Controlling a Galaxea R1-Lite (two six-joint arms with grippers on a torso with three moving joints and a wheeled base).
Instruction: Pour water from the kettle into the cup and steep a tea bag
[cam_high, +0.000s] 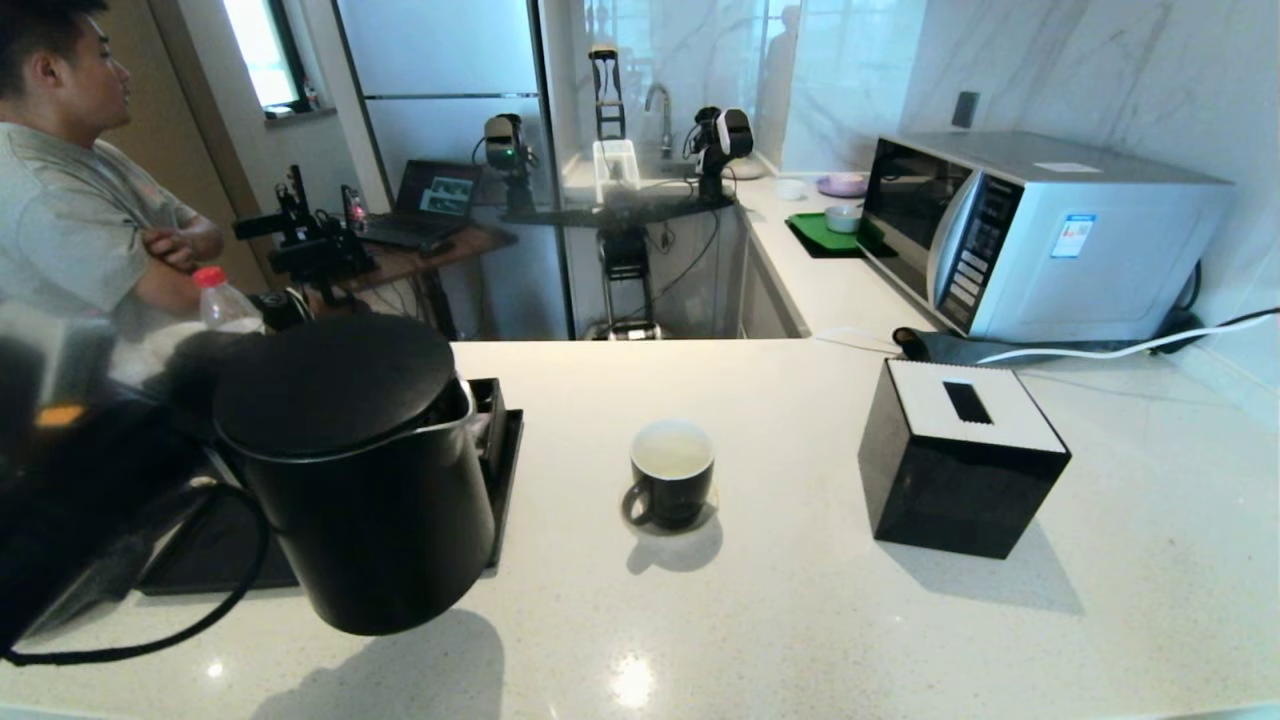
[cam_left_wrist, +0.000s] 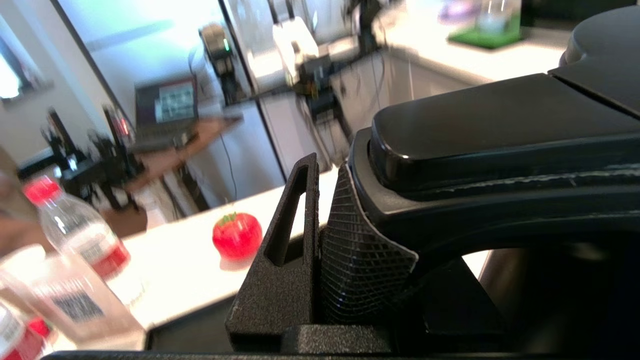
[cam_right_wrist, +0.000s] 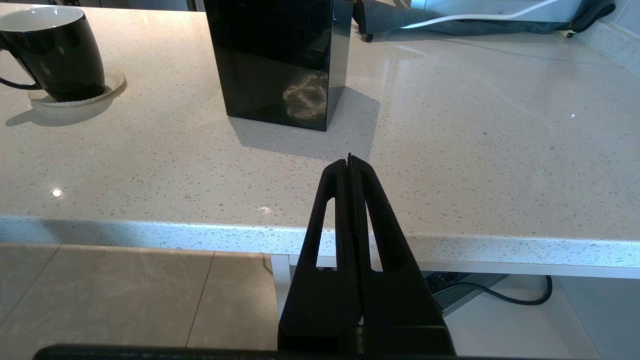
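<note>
The matte black kettle (cam_high: 360, 480) hangs above the front left of the counter, a little tilted, lid on. My left gripper (cam_left_wrist: 370, 215) is shut on its loop handle (cam_left_wrist: 500, 150); one ribbed pad (cam_left_wrist: 350, 250) presses against the handle and the other finger is hidden behind it. The black cup (cam_high: 672, 485) stands on a pale coaster mid-counter, to the right of the kettle, with a white inside. The cup (cam_right_wrist: 55, 50) also shows in the right wrist view. My right gripper (cam_right_wrist: 349, 162) is shut and empty, parked before the counter's front edge. The tea bag is out of view.
A black tray (cam_high: 500, 470) lies behind the kettle. A black tissue box (cam_high: 960, 455) stands right of the cup, with a microwave (cam_high: 1040, 230) and cables beyond it. Clear red-capped bottles (cam_left_wrist: 80, 235) and a red tomato (cam_left_wrist: 237, 235) are at the far left. A person (cam_high: 70, 200) stands there.
</note>
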